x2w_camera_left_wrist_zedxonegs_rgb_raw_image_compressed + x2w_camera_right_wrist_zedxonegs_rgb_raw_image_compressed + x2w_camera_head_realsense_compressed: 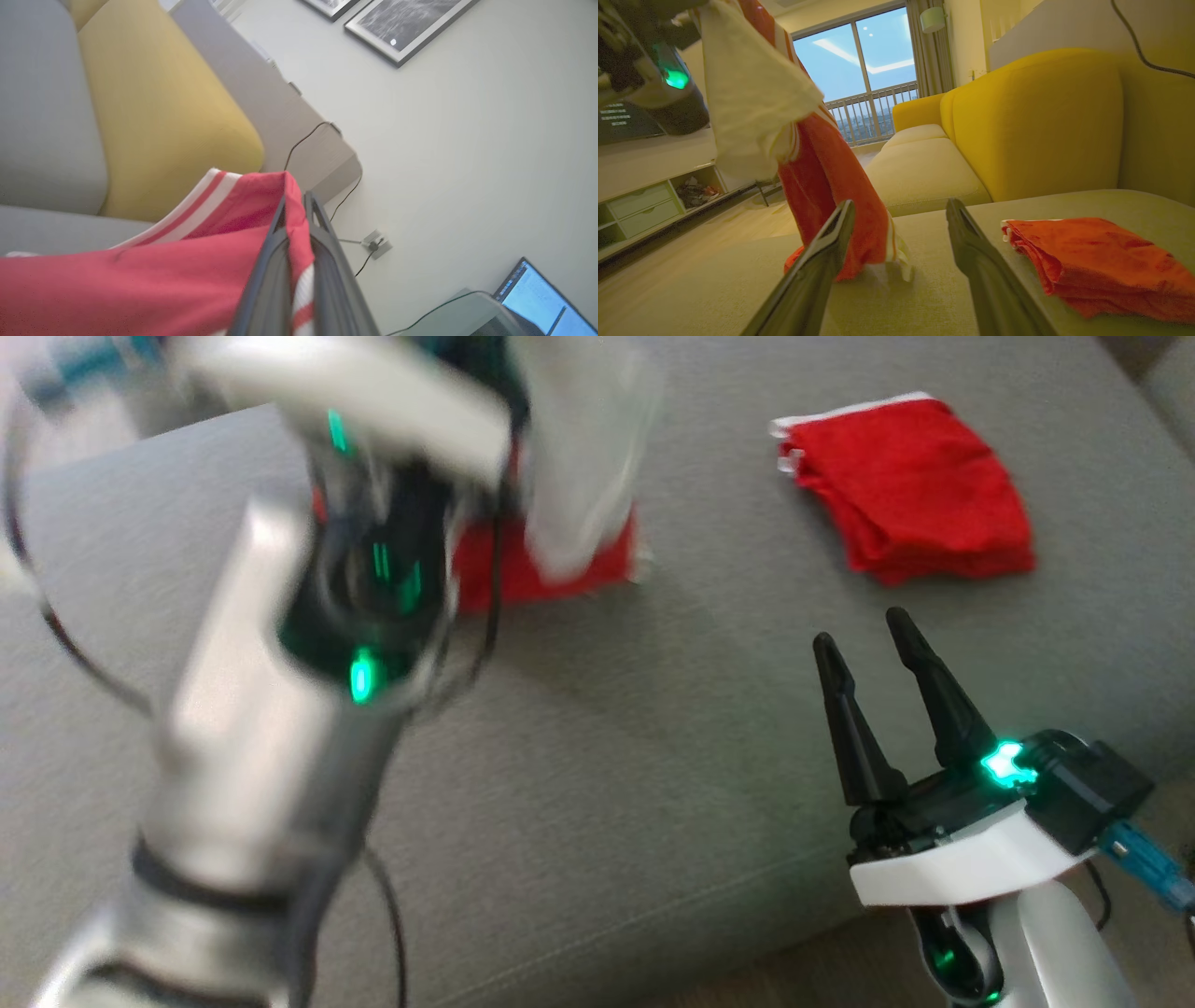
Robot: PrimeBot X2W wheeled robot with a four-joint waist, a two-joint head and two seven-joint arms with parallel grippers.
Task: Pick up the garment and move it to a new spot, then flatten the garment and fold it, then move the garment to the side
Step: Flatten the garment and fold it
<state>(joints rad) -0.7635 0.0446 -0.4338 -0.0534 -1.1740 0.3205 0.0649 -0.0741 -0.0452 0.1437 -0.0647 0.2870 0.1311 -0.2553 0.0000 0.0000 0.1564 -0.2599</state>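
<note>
We held the garment [826, 186] pinched in our left gripper [296, 198], hem touching the sofa seat [607, 784]; right gripper [859, 627] spread near its front edge. Placing, flattening and folding remained.

**Pale shells, black fingers**

The right gripper [861, 627] has two long tapered black fingers [851, 728], a white shell, a glowing green light [1004, 763] and a blue connector [1148, 868]. The blurred left arm [243, 737] is silvery-white, black-banded, green-lit, trailing thin black cables [394, 915].
</note>
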